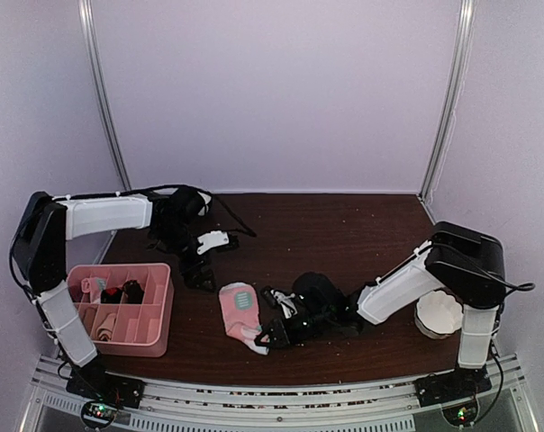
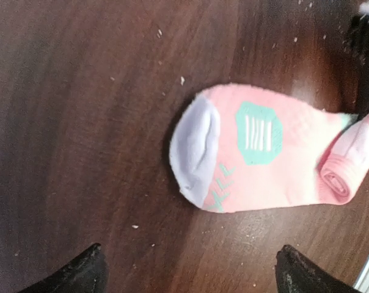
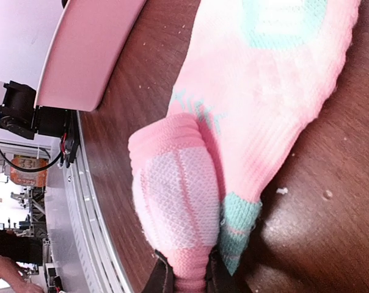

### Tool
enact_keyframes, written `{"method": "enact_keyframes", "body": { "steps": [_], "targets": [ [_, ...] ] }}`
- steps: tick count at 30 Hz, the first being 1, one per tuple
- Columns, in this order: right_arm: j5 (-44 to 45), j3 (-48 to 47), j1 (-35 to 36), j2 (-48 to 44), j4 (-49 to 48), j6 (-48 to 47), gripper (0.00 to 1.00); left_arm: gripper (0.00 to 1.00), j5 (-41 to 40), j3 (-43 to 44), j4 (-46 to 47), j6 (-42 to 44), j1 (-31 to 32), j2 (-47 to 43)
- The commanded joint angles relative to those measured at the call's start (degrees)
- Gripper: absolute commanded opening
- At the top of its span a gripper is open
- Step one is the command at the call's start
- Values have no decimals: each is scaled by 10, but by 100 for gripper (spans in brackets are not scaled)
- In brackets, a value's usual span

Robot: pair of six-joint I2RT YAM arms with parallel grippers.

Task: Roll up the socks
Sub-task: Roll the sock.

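A pink sock [image 1: 239,310] with a mint-green patch and a pale toe lies flat on the brown table near the front middle. My right gripper [image 1: 270,335] is shut on its partly rolled cuff end, and in the right wrist view the pink cuff [image 3: 175,201] is pinched between my fingers [image 3: 187,278]. My left gripper [image 1: 198,270] is open and empty, hovering just left of and behind the sock's toe. In the left wrist view the sock [image 2: 282,159] lies ahead of the spread gripper [image 2: 193,274], with the roll [image 2: 346,168] at its right end. The argyle pair is not clearly visible.
A pink divided tray [image 1: 159,310] stands at the front left and holds pink and dark bundles; it also shows in the right wrist view [image 3: 87,49]. A white bowl [image 1: 439,313] sits at the front right beside the right arm. The table's front rail runs close in front of the sock.
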State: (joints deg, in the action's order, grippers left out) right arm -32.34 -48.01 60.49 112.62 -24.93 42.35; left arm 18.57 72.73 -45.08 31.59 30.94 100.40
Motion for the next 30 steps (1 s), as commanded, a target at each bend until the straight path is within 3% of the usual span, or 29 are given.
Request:
{"method": "enact_keyframes", "body": {
  "steps": [1, 8, 13, 20, 30],
  "targets": [
    [175, 80, 1, 22, 211, 9, 0, 98, -57, 14, -16, -21, 46, 85],
    [266, 164, 3, -71, 210, 45, 0, 98, -89, 107, -29, -31, 117, 182],
    [297, 177, 24, -95, 231, 36, 0, 98, -39, 215, -65, -42, 140, 242],
    [348, 135, 75, -92, 274, -12, 0, 98, 13, 321, -113, -39, 147, 313],
    [436, 66, 131, -96, 339, -103, 0, 98, 15, 358, -115, -28, 161, 363]
  ]
}}
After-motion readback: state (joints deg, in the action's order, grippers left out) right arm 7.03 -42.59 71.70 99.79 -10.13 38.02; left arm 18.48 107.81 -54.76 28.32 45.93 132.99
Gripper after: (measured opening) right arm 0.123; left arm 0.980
